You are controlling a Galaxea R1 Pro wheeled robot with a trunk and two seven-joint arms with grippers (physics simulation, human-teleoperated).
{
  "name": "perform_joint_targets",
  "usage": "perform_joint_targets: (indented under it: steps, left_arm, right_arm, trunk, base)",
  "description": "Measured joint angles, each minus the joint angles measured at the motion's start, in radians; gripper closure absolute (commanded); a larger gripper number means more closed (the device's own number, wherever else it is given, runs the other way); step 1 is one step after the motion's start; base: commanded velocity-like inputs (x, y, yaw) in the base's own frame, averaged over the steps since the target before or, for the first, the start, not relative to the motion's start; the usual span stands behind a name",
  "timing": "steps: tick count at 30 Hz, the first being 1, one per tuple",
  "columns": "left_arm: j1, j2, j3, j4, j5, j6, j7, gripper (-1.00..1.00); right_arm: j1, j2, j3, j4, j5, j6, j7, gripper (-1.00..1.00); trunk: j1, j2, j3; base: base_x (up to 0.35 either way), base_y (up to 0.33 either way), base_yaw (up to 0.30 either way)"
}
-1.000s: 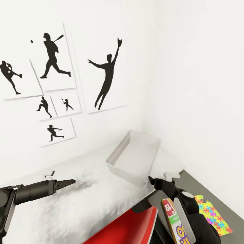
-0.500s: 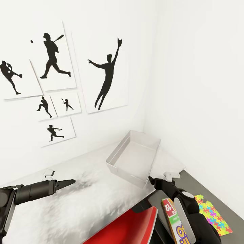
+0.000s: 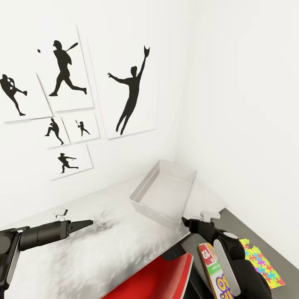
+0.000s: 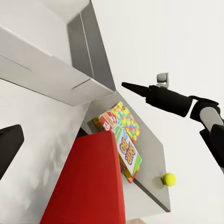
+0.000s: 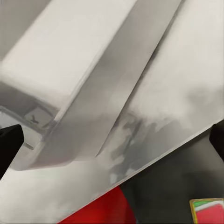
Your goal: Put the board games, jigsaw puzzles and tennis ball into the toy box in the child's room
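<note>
The grey toy box [image 3: 164,195] sits empty on a white surface [image 3: 95,249], near the room's corner. My left gripper [image 3: 87,223] hovers over that surface, left of the box and apart from it, holding nothing. My right gripper [image 3: 184,219] hangs just off the box's near corner, its fingers [image 5: 9,144] spread wide and empty. On the dark table [image 3: 232,226] beside it lie a board game [image 3: 214,265] and a colourful jigsaw puzzle [image 3: 261,263]. The left wrist view adds the tennis ball [image 4: 168,179] further along the table.
A large red object [image 3: 158,278] stands low between the white surface and the dark table. White walls close the corner behind the box, the left one hung with black silhouette posters [image 3: 128,91].
Hardly anything: the view has shifted very slightly between the earliest frame and now, and both grippers hold their places.
</note>
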Motion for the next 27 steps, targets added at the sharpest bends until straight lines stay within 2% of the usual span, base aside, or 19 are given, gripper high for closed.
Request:
perform_joint_targets:
  steps: [8,11,14,17,20,22,27]
  left_arm:
    - [0.0,0.002,0.001,0.0,-0.001,0.0,0.0,-1.0]
    - [0.0,0.0,-0.001,0.0,-0.001,0.0,0.0,-1.0]
    - [0.0,-0.002,-0.004,0.0,-0.001,0.001,0.0,-1.0]
    - [0.0,-0.002,-0.004,0.0,-0.001,0.001,0.0,-1.0]
    - [0.0,-0.001,-0.004,0.0,-0.001,0.0,0.0,-1.0]
    - [0.0,-0.001,-0.004,0.0,-0.001,0.001,0.0,-1.0]
    - [0.0,-0.002,-0.004,0.0,-0.001,0.001,0.0,-1.0]
  right_arm:
    - [-0.022,0.006,-0.003,-0.042,0.0,0.095,-0.005,-1.0]
    - [-0.078,0.009,-0.013,-0.038,-0.002,0.135,-0.006,-1.0]
    - [-0.156,0.015,-0.018,-0.037,-0.004,0.219,-0.007,-1.0]
    - [-0.217,0.016,-0.023,-0.032,-0.002,0.272,-0.007,-1.0]
    - [-0.259,0.017,-0.038,-0.018,0.001,0.308,-0.016,-1.0]
    - [-0.292,0.017,-0.052,0.013,0.004,0.327,-0.036,-1.0]
    - [-0.393,0.017,-0.089,0.205,0.008,0.336,-0.101,-1.0]
  trunk:
    - [0.0,0.0,0.0]
    - [0.0,0.0,0.0]
    - [0.0,0.0,0.0]
    - [0.0,0.0,0.0]
    - [0.0,0.0,0.0]
    - [0.0,0.0,0.0]
    - [0.0,0.0,0.0]
  base:
    - [0.0,0.0,0.0]
    - [0.0,0.0,0.0]
    - [0.0,0.0,0.0]
    - [0.0,0.0,0.0]
    - [0.0,0.0,0.0]
    - [0.0,0.0,0.0]
    - [0.0,0.0,0.0]
